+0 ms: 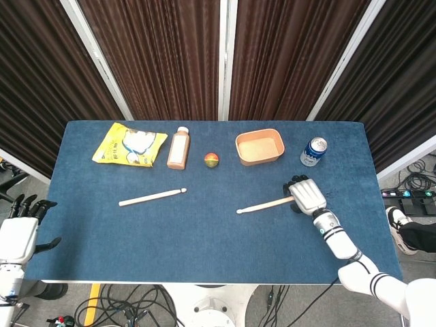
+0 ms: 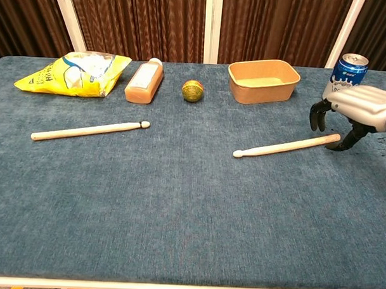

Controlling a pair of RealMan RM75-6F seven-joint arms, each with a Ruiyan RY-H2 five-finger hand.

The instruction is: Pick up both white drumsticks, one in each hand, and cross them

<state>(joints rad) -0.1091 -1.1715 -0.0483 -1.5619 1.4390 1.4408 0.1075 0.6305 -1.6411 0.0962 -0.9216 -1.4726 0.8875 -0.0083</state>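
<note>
Matt napped cloth table [image 2: 178, 207]

White drumsticks [image 2: 287, 146] on blue table [image 2: 178, 207]; yellow bag [image 1: 129, 145].

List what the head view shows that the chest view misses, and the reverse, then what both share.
Only the head view shows the left hand, open beside the table's left edge, plus the right forearm and the cables on the floor.

Only the chest view shows side-on that the right hand's fingers arch over the butt of the right drumstick, not yet closed on it.

Both show the left drumstick, chip bag, bottle, ball, tub and can.
</note>
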